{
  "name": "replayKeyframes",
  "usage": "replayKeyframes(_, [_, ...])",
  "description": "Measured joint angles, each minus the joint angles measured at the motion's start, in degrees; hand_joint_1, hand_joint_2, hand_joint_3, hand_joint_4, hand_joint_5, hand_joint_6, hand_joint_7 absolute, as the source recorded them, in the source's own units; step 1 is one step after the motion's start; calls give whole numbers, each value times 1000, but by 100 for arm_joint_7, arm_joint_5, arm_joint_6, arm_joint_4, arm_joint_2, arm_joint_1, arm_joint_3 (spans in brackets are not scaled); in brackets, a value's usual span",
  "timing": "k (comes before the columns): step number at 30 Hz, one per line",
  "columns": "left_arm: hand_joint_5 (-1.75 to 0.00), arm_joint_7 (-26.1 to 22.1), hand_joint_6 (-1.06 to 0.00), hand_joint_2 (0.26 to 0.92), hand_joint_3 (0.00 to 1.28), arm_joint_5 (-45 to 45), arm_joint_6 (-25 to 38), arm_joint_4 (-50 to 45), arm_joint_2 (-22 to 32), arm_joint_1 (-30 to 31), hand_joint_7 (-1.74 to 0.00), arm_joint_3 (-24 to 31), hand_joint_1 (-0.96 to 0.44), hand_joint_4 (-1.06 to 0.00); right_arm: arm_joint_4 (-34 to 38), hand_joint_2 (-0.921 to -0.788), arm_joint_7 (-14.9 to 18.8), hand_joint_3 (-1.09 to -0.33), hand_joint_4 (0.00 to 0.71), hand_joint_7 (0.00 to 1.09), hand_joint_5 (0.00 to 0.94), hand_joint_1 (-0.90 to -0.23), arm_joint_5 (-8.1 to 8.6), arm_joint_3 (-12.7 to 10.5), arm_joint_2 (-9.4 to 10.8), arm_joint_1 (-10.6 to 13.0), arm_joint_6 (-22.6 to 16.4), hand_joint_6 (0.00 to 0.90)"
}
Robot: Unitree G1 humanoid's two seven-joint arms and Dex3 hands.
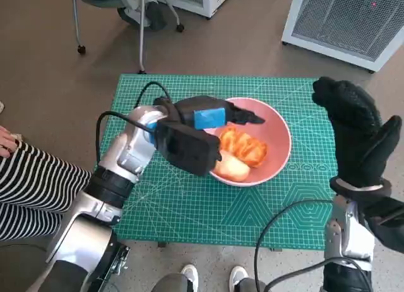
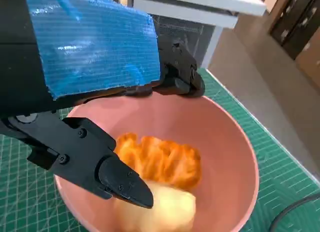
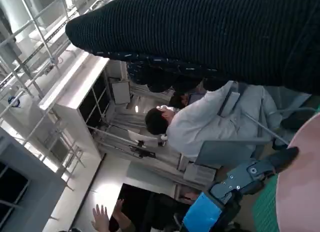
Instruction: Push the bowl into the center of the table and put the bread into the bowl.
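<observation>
The pink bowl (image 1: 278, 125) stands on the green cutting mat (image 1: 183, 207), a little right of its middle. Inside it lie an orange-brown bread (image 1: 244, 147) and a pale bun (image 1: 232, 169). My left hand (image 1: 202, 120) hovers over the bowl's left side, holding nothing, its fingers spread above the rim. From behind the left hand (image 2: 90, 46), the bowl (image 2: 235, 142), the orange bread (image 2: 160, 159) and the bun (image 2: 165, 209) show below the parted fingers. My right hand (image 1: 356, 131) is raised off the mat's right edge, empty, fingers apart; its glove (image 3: 210, 36) covers the top of the right wrist view.
A person in striped clothing (image 1: 31, 178) sits at the left and feet (image 1: 189, 276) show at the table's front. A white unit (image 1: 353, 21) and a wheeled chair (image 1: 126, 8) stand beyond. A black cable (image 1: 278, 229) crosses the mat's front right. A person (image 3: 210, 122) sits beyond.
</observation>
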Motion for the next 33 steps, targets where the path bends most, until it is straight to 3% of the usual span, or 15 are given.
replayKeyframes(10, [0,-561,-167,905,34,-1677,-377,655,-221,20,-3,1064,-652,-39,-137,-921,-134,-726,158,402,7,-708,-63,-85,-222,-192,146,24])
replayKeyframes(18, [-3,-654,-184,920,315,-2885,-600,640,-689,297,-11,1897,-743,-41,-31,-921,-303,-735,167,408,10,-700,-282,-81,-319,-506,149,32])
replayKeyframes(26, [-9,70,-192,921,543,-3434,-870,82,-1369,967,-17,2465,-754,-60,122,-921,-474,-734,173,414,10,-695,-483,-19,-305,-779,146,52])
replayKeyframes(33, [0,592,-152,921,648,-3338,-1460,-234,-1670,1210,-5,2550,-714,-24,325,-921,-494,-715,172,413,7,-697,-489,57,-219,-927,121,61])
